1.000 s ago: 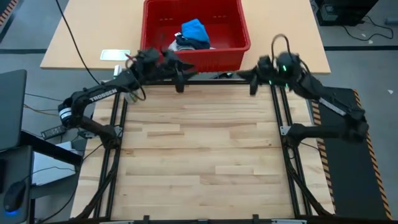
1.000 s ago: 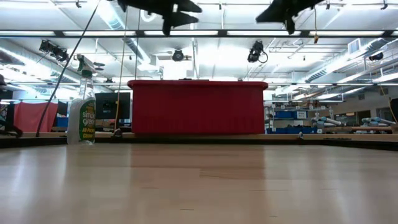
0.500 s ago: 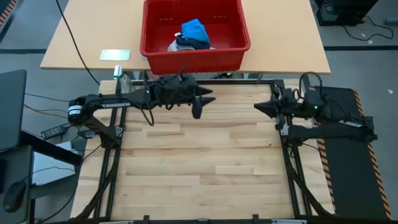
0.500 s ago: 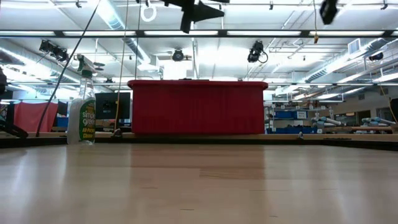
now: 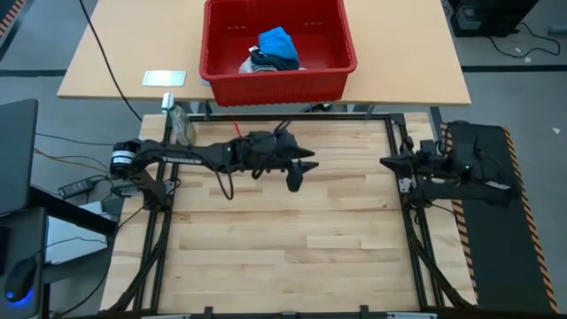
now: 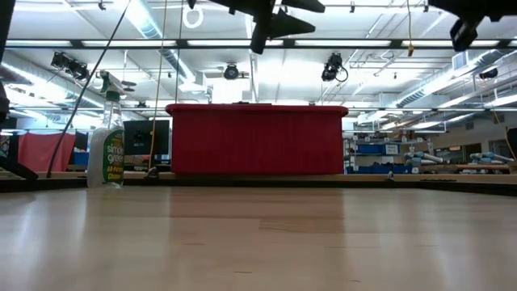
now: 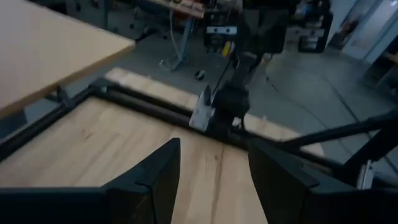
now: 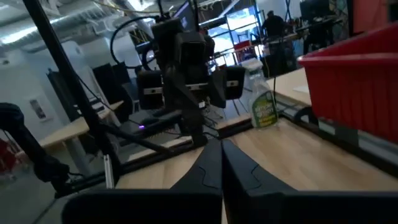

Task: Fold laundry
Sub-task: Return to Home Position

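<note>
Folding looks finished: the laundry sits in the red basket (image 5: 276,86) on the far tan bench (image 5: 115,53), with the bright blue garment (image 5: 276,41) on top and a navy garment (image 5: 264,62) tucked under it. I can't pick out the grey shirt from up here. No cloth shows on the wooden work bench (image 5: 283,239). The left tool (image 5: 301,171) hangs above the far half of that bench, arm stretched out from its base, fingers (image 7: 155,180) partly open with nothing between them. The right tool (image 5: 387,162) sits by the right-hand rail, arm folded over its base, jaws pressed together and empty. I'd call this the go-home step. The right arm looks nearly parked. The next move calls for the left arm to stay stretched out where it is, high enough to clear the frame rail and the spray bottle (image 5: 177,124) at that corner. Nothing needs gripping.
</note>
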